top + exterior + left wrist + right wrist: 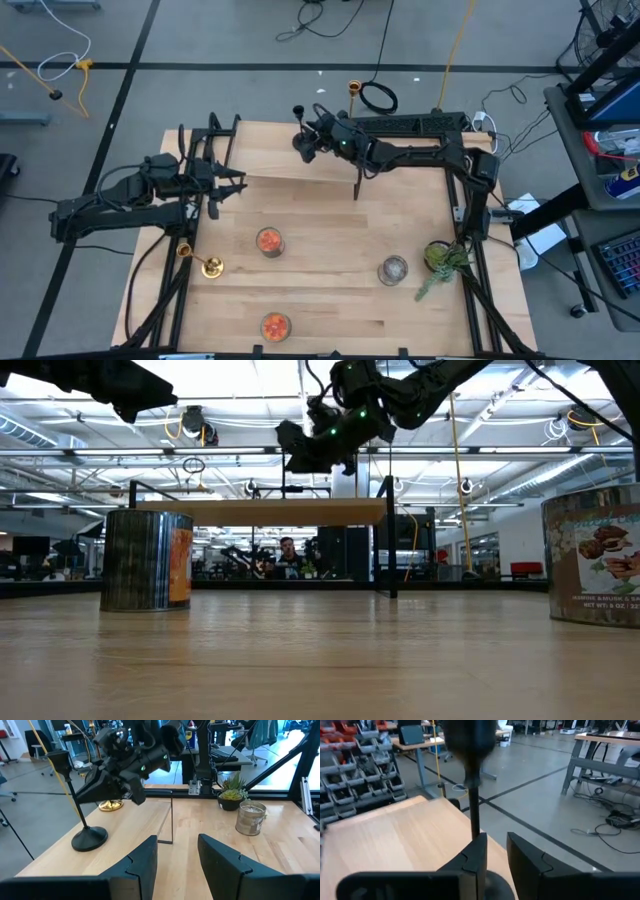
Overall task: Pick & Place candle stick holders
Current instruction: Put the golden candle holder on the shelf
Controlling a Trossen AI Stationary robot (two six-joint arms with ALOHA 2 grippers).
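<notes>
A matte black candle stick holder (75,810) stands upright on its round base on a raised wooden shelf (260,150) at the table's far side. My right gripper (495,845) is open right at its stem (474,795), which rises just beyond the fingertips. It also shows in the high view (303,146). A gold holder (353,90) stands on the shelf's far edge. Another gold holder (203,262) stands upright on the table at the near left. My left gripper (177,845) is open and empty, left of the shelf. My right gripper stands level at the black holder's stem, low on it (476,827). The stem runs down behind one fingertip (479,855), so I cannot tell whether the finger touches it. The holder stands upright on the shelf.
Two jars with orange contents (269,242) (275,325), a clear jar (393,269) and a small green plant (445,258) stand on the table. The shelf's thin black leg (357,185) stands mid-table. Free table lies between the jars and the shelf.
</notes>
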